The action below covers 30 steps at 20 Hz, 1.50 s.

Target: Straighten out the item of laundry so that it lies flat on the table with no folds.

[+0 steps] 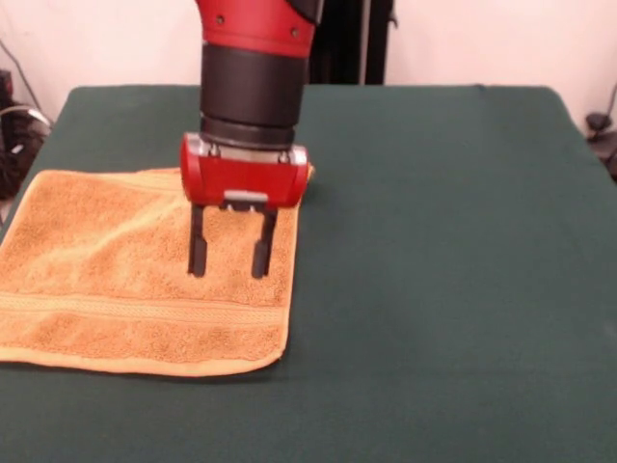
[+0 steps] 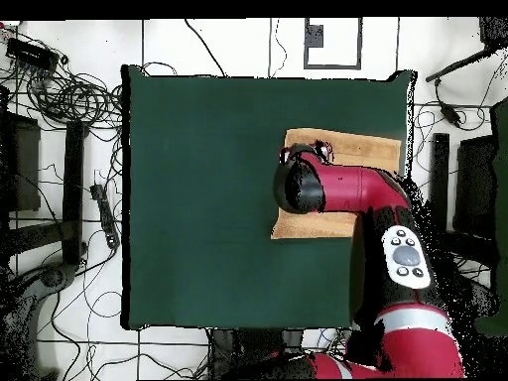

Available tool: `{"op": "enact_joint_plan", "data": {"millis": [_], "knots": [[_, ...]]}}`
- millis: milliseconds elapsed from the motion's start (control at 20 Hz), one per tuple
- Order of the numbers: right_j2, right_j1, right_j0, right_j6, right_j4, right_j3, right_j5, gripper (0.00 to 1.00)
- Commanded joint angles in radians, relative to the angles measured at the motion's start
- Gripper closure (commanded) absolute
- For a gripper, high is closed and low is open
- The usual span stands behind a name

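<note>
A dark green table (image 1: 434,241) carries the golden-orange towel (image 1: 106,280), spread near its front-left edge in the front view. Above the towel's right side hangs the red gripper (image 1: 229,268), jaws parted, holding nothing.

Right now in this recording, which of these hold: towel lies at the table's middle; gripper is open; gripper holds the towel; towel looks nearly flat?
1. The towel lies at the middle of the table. False: it lies by one side edge.
2. The gripper is open. True.
3. The gripper holds the towel. False: its fingers stand apart above the cloth, pinching nothing.
4. The towel looks nearly flat. True, apart from a slight ridge.
</note>
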Motion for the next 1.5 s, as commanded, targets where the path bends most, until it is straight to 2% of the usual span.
{"op": "enact_joint_plan", "data": {"millis": [50, 400, 600, 750, 950, 1150, 1300, 1500], "knots": [[0.024, 0.123, 0.079, 0.180, 0.091, -0.148, 0.102, 0.00], [-0.001, 0.159, 0.114, 0.169, 0.145, -0.215, 0.155, 0.00], [0.017, 0.203, 0.098, 0.113, 0.159, -0.291, 0.206, 0.00], [0.036, 0.212, 0.075, 0.084, 0.170, -0.301, 0.233, 0.00], [0.056, 0.182, 0.044, 0.062, 0.176, -0.261, 0.251, 0.00], [0.068, 0.107, 0.014, 0.053, 0.172, -0.156, 0.244, 0.00], [0.028, 0.059, 0.035, 0.109, 0.162, -0.086, 0.208, 0.00], [-0.023, 0.050, 0.085, 0.181, 0.156, -0.041, 0.174, 0.00]]}}
